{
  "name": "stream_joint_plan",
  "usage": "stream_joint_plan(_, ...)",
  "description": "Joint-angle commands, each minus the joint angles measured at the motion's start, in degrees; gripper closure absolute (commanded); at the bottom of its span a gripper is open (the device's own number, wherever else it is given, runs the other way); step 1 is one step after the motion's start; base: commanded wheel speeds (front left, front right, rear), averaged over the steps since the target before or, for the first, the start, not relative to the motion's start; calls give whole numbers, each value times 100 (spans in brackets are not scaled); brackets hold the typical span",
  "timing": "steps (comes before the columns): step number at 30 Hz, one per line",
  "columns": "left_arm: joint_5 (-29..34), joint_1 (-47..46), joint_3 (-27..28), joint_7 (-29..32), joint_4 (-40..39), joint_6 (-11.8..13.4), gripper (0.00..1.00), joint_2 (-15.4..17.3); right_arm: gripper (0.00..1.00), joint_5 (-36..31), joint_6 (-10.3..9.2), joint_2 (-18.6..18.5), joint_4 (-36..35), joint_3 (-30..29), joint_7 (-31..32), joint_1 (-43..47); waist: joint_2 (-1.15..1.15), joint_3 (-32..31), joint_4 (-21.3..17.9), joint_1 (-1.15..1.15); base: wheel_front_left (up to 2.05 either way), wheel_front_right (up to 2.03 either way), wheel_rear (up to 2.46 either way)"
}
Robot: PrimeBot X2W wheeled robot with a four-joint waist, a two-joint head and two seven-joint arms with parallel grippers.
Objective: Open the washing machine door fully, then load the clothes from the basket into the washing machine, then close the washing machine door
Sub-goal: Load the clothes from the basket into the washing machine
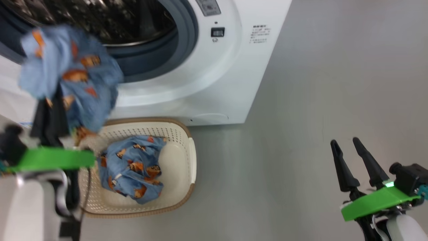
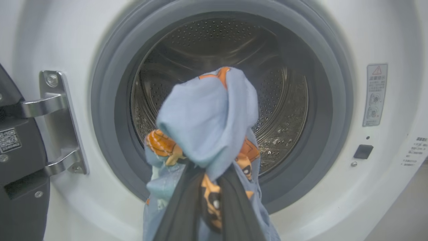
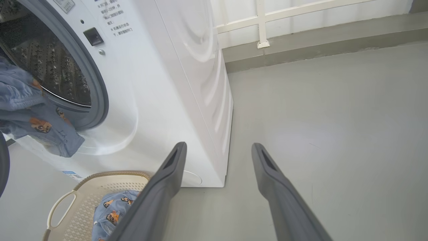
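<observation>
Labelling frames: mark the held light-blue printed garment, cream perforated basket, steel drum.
held light-blue printed garment (image 2: 207, 127): left wrist view, bunched top.
cream perforated basket (image 1: 183, 157): head view, right wall.
steel drum (image 2: 284, 100): left wrist view, perforated wall.

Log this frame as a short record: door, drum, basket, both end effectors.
door: dark washing machine door, swung open on its steel hinge
drum: steel perforated drum of the white front-loader, no cloth in the visible part
left end effector: shut on a light-blue printed fabric garment, before the drum opening
right end effector: open, holding nothing, over grey floor
basket: cream perforated plastic basket on floor, another light-blue printed garment inside
</observation>
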Motion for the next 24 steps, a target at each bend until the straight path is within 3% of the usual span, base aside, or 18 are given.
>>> stream_joint_plan(1, 75, -416, 241, -36, -8, -9, 100, 222, 0, -30, 9, -23, -146, 152, -69, -132, 0, 327, -190, 0, 0, 0, 0)
stream_joint_plan(18, 107, -3263, 70, -36, 2837, -9, 100, 1008, 0, 28, 9, 373, -149, 433, -69, -656, 0, 975, -949, 0, 0, 0, 0)
stream_joint_plan(24, 84, -3902, 41, -36, 3126, -9, 100, 1230, 0, 50, 9, 450, -136, 585, -69, -772, 0, 1098, -1164, 0, 0, 0, 0)
